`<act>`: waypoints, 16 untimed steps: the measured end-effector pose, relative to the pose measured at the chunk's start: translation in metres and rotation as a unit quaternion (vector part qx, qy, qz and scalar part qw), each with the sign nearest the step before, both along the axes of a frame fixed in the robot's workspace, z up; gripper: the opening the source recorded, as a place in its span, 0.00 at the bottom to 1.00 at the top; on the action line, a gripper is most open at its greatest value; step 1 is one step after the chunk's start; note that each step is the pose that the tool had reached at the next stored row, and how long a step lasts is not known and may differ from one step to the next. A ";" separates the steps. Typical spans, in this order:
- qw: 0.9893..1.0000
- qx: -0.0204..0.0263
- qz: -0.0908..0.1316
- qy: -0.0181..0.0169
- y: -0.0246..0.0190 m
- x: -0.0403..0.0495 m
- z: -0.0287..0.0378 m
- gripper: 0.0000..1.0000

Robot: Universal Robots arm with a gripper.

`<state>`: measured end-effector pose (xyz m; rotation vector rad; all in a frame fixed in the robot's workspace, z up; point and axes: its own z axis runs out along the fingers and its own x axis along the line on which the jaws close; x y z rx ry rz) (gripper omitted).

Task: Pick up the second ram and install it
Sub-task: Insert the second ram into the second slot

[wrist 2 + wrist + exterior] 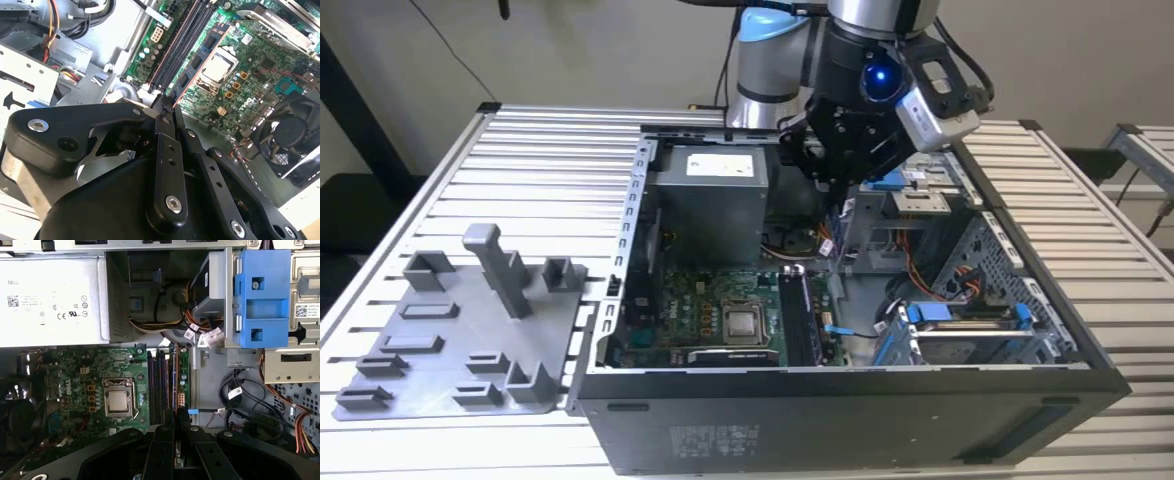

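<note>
Gripper (167,104) clenched on the second ram (196,60), holding the stick on edge over the memory slots (157,385) along the motherboard's (75,370) edge nearest the drive bays, inside the open computer case (854,420).

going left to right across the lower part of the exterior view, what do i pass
grey plastic tray → processor socket → memory slots → drive cage with blue clips
</note>
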<state>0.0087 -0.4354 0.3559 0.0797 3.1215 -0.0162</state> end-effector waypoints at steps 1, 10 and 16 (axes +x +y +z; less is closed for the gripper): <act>1.000 0.000 0.000 0.000 0.0000 0.0000 -0.0008 0.14; 1.000 -0.001 0.001 0.000 0.0000 0.0001 -0.0126 0.14; 1.000 -0.004 0.005 0.000 0.0000 0.0002 -0.0227 0.14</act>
